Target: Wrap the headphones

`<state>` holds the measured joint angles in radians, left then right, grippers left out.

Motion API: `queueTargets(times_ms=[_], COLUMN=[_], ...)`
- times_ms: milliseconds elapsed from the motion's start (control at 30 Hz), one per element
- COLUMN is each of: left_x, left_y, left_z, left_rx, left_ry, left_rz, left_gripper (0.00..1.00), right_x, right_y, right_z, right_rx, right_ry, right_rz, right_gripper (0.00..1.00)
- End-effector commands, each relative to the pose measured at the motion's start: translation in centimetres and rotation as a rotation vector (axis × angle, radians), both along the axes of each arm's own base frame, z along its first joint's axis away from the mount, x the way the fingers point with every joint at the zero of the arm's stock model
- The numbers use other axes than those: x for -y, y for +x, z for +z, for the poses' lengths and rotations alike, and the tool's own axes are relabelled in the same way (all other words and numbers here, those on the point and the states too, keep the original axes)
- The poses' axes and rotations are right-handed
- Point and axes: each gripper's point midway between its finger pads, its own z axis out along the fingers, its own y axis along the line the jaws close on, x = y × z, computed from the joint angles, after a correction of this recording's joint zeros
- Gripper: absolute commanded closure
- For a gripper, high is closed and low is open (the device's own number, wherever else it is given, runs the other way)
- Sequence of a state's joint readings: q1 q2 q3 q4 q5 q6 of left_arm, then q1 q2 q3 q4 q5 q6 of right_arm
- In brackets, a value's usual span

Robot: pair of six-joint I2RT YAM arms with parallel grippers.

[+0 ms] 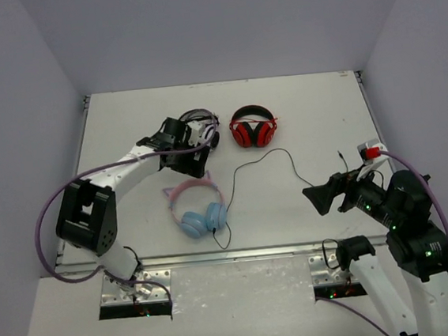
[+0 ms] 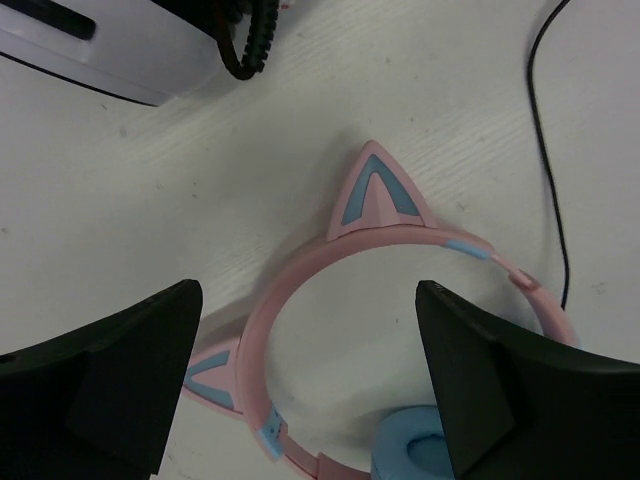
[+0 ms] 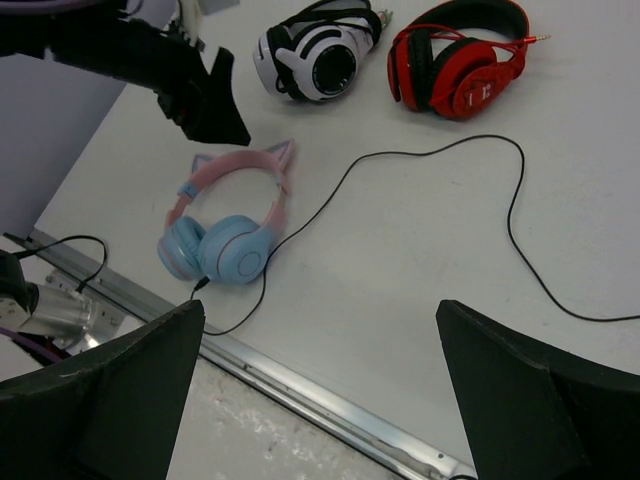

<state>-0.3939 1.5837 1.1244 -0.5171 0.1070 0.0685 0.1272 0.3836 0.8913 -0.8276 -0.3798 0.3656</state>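
- Lying flat on the white table (image 1: 305, 104), the headphones with pink cat-ear headband and light blue ear cups (image 1: 199, 210) (image 2: 380, 200) (image 3: 225, 240) sit left of centre in the top view, ears toward the upper edge and cups toward the lower edge.
- Their long thin black cable (image 1: 263, 158) (image 2: 545, 150) (image 3: 430, 150) leaves the cups, loops near the lower table edge, then trails loosely up and right across the middle of the table, unwrapped.
- The left gripper (image 1: 196, 164) (image 2: 308, 290) (image 3: 205, 100) hangs over the top of the headband. Its fingers are spread wide on either side of the pink arc in the wrist view, gripping nothing.
- The right gripper (image 1: 322, 198) (image 3: 320, 310) sits at the lower right of the top view, well apart from the headphones. Its fingers are also spread and hold nothing.
- White-and-black over-ear headphones (image 1: 202, 126) (image 3: 320, 55) lie just above the left gripper in the top view.
- Red-and-black over-ear headphones (image 1: 253, 127) (image 3: 460, 60) lie to their right, near the upper middle.
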Motion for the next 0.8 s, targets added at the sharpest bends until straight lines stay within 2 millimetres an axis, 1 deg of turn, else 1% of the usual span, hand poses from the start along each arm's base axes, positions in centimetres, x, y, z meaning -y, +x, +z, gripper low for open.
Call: queueTargets(times_ms=[0,33,67,100,133,200,233,267,300,333,367,400,433,467,500,533,567,600,633,667,700,733,767], left_x=[-0.1,-0.8,-1.4,-1.8,-1.8,-1.2,-0.9,-0.4,-0.1,0.0,-0.1,-0.5,-0.3,-0.3,-0.3,-0.5,-0.2,-0.1,-0.2,0.7,0.9,1.1,1.6], left_y=[0.3,-0.1,0.0,-0.1,-0.1,0.1,-0.5,-1.1,-1.7,-2.9,-3.3,-3.8,-3.9,-4.5,-5.0,-5.5,-6.7,-7.1,-7.1,-7.8,-8.3,-8.6,-9.2], left_z=[-2.4,-4.2,-4.9,-5.3,-5.6,-5.8,-6.7,-7.4,-8.1,-9.5,-10.1,-10.9,-11.0,-11.3,-11.5,-11.6,-11.8,-11.3,-11.0,-10.4,-9.6,-9.1,-8.6], left_rx=[-0.049,-0.080,-0.082,-0.087,-0.097,-0.086,-0.110,-0.147,-0.185,-0.244,-0.260,-0.273,-0.280,-0.299,-0.320,-0.329,-0.338,-0.318,-0.282,-0.276,-0.254,-0.237,-0.229], left_ry=[0.075,0.118,0.146,0.169,0.173,0.144,0.130,0.104,0.091,0.094,0.103,0.124,0.121,0.126,0.124,0.143,0.169,0.182,0.218,0.218,0.202,0.198,0.181], left_rz=[-0.020,0.000,0.015,0.025,0.023,0.004,-0.008,-0.026,-0.033,-0.042,-0.040,-0.024,-0.014,-0.007,0.012,0.028,0.021,0.029,0.043,0.023,0.035,0.041,0.040], left_gripper=[0.15,0.17,0.22,0.24,0.25,0.28,0.28,0.37,0.41,0.47,0.53,0.64,0.64,0.77,0.81,0.90,0.90,0.91,0.93,0.94,0.97,1.00,1.00], right_x=[-0.6,-0.7,-0.8,-0.8,-0.9,-1.0,-1.1,-1.1,-1.1,-1.0,-1.0,-0.9,-0.9,-0.9,-0.9,-0.7,-0.6,-0.6,-0.5,-0.4,-0.4,-0.4,-0.4], right_y=[-0.4,-0.4,-0.6,-0.8,-0.8,-1.1,-1.2,-1.3,-1.4,-1.4,-1.4,-1.5,-1.5,-1.6,-1.6,-1.5,-1.4,-1.4,-1.4,-1.3,-1.2,-1.1,-0.9], right_z=[1.9,1.8,1.8,1.8,1.9,2.2,2.3,2.3,2.6,2.7,2.8,2.9,2.9,3.0,3.0,3.0,3.0,3.0,2.9,2.9,2.7,2.8,2.7], right_rx=[0.114,0.123,0.132,0.142,0.151,0.165,0.168,0.171,0.180,0.186,0.188,0.190,0.190,0.195,0.194,0.198,0.196,0.197,0.193,0.192,0.186,0.185,0.181], right_ry=[0.008,0.010,0.012,0.012,0.013,0.015,0.014,0.012,0.012,0.008,0.008,0.003,0.002,0.001,-0.001,-0.003,-0.005,-0.007,-0.009,-0.009,-0.007,0.002,0.005], right_rz=[0.052,0.055,0.062,0.066,0.070,0.084,0.090,0.093,0.094,0.090,0.089,0.088,0.090,0.089,0.088,0.079,0.071,0.069,0.066,0.060,0.058,0.050,0.040], right_gripper=[0.01,0.01,0.01,0.01,0.01,0.01,0.01,0.01,0.01,0.01,0.01,0.01,0.01,0.01,0.01,0.01,0.01,0.01,0.01,0.01,0.01,0.01,0.01])
